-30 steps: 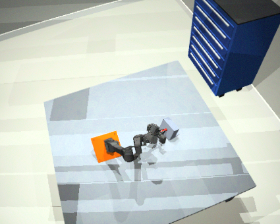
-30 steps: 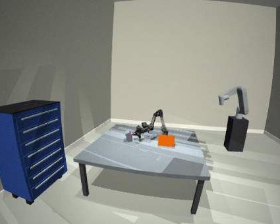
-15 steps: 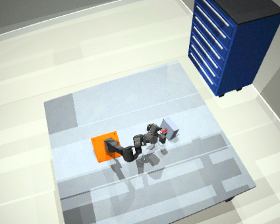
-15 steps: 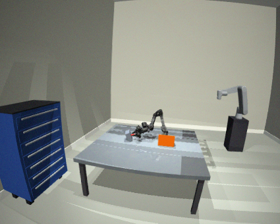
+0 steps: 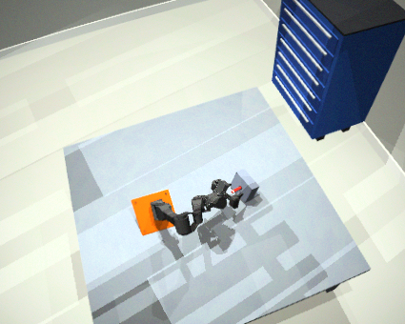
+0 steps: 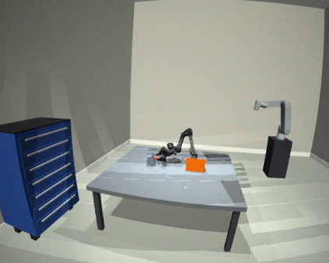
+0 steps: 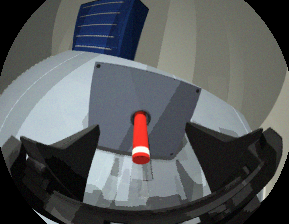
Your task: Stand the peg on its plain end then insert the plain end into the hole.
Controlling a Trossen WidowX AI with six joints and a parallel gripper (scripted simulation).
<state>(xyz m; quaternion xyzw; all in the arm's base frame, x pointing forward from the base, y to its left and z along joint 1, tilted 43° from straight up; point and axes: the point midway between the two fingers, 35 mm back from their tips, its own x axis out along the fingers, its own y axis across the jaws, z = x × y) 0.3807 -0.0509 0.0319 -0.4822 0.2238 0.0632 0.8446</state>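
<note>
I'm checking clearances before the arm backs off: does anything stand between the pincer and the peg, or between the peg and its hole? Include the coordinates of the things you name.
Nothing visible does. The open pincer's (image 7: 143,127) fingers flank the red peg (image 7: 140,132) with free gaps, and its plain end already sits in the hole.
</note>
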